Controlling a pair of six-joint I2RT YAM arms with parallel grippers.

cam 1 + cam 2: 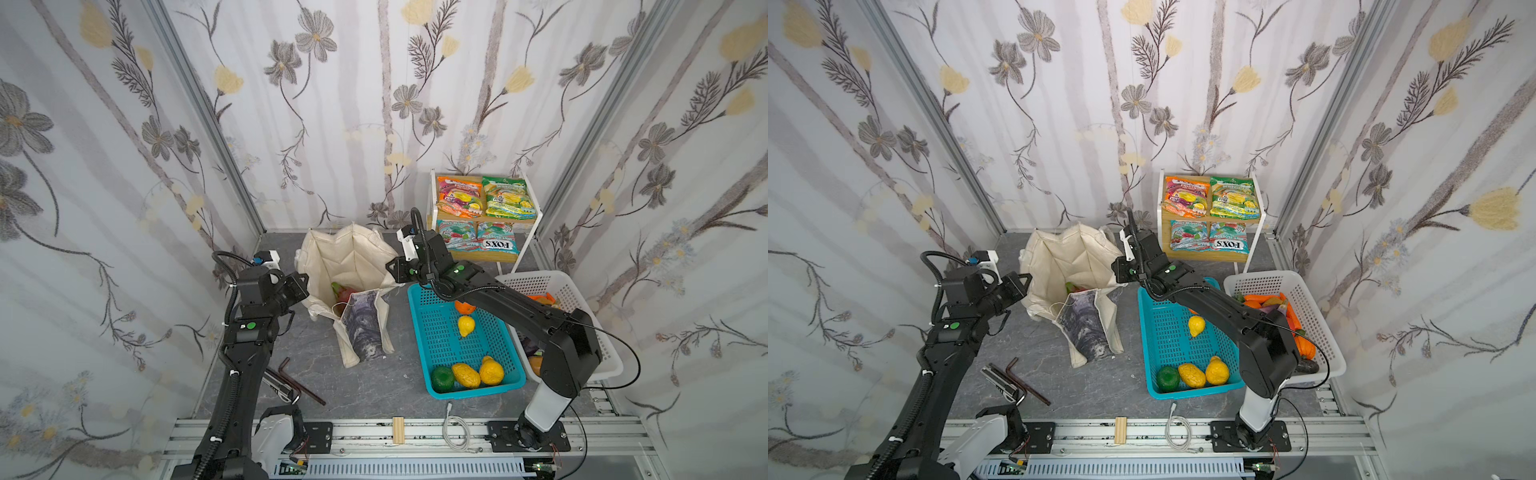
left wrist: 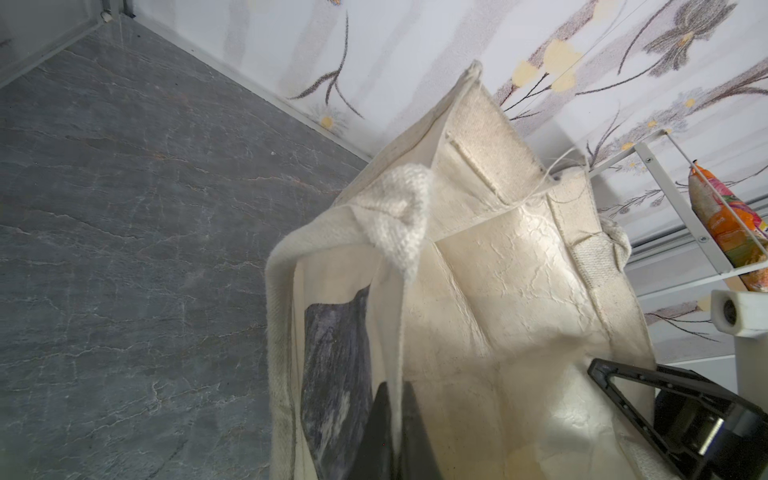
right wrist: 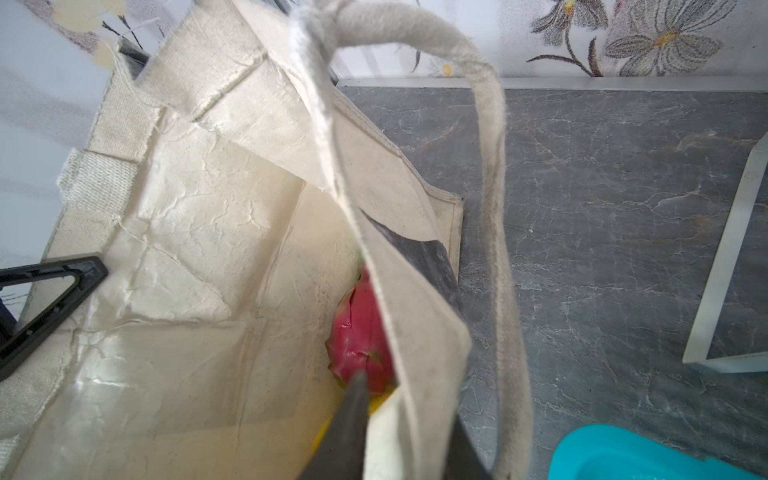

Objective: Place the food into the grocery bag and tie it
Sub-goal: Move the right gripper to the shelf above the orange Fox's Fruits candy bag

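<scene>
Right wrist: dragon fruit (image 3: 359, 332) in grocery bag (image 3: 187, 249), right end effector (image 3: 409, 399) apart; left end effector (image 2: 395, 388) clamps its rim (image 2: 400, 340).

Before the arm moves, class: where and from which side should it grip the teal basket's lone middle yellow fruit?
Likely from above, across the yellow fruit's rounded belly, not its pointed tip: an orange sits right behind it, and the teal basket's walls block sideways approaches.
</scene>
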